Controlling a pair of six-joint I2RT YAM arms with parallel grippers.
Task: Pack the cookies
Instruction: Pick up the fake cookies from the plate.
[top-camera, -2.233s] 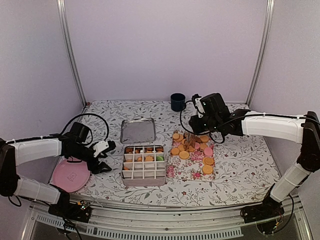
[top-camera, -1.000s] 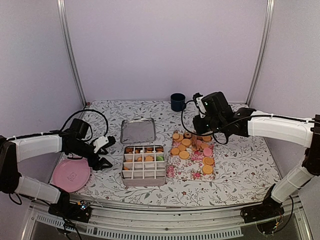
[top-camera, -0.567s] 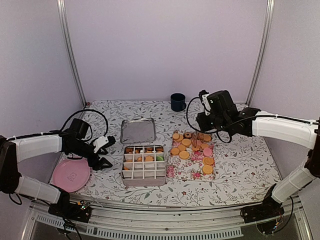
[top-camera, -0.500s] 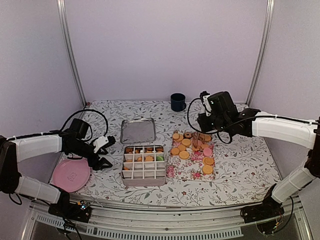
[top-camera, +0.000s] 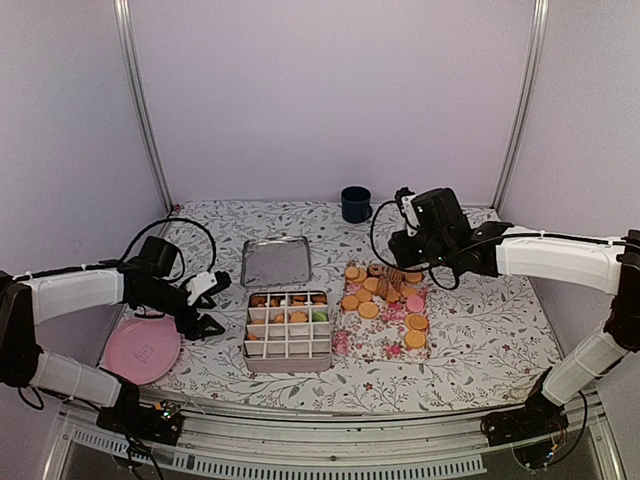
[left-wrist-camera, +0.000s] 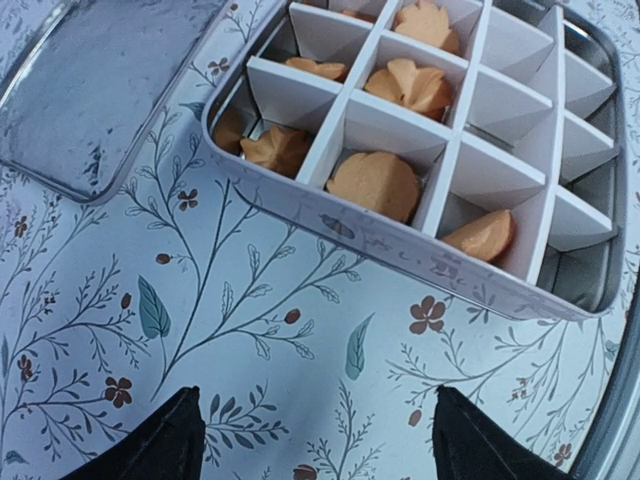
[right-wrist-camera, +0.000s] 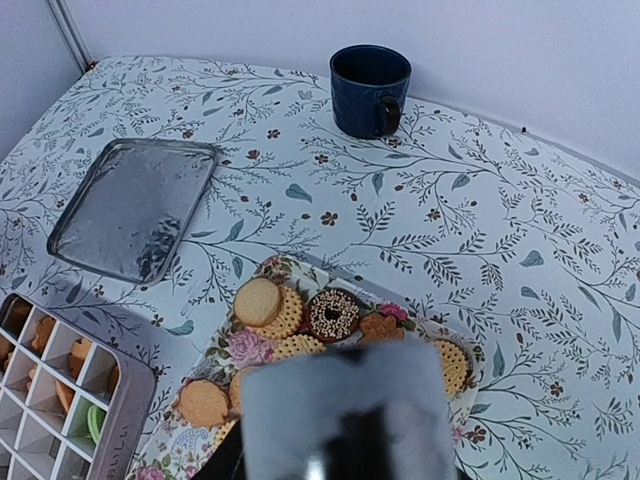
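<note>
**Grabbing the next cookie off the tray: go for a loose one**

The right gripper (top-camera: 398, 262) hangs just over the back end of the floral tray (top-camera: 375, 340), so I'd guess the step is picking another one of the cookies (top-camera: 369, 310). Its wrist view is blocked by a blurry grey blob, so I can't tell whether it's spread, pinched or carrying anything.

My take: skip the overlapping pile at the back of the tray. The loners along the edges look much easier. Come straight down, pinch across the rim, lift clear, then let go low over a free cell so the cookie doesn't bounce off a divider.

The left gripper (left-wrist-camera: 310, 440) is spread wide with nothing in it. It sits just beside the left wall of the tin (left-wrist-camera: 330, 225), not touching, and could probably brace the tin if it slides.

Containers:
- Tin: white grid inside, with orange cookies in the back rows and a green one (right-wrist-camera: 93, 425) toward the right. The front row looks bare from above.
- Tray: lots of orange cookies, a pink one and a dark sprinkled ring (right-wrist-camera: 330, 315).
- Lid (top-camera: 275, 262): flat behind the tin, nothing on it.
- Mug (top-camera: 355, 204): at the back, can't see inside.
- Pink plate (top-camera: 143, 350): far left, no cookies on it.
</note>
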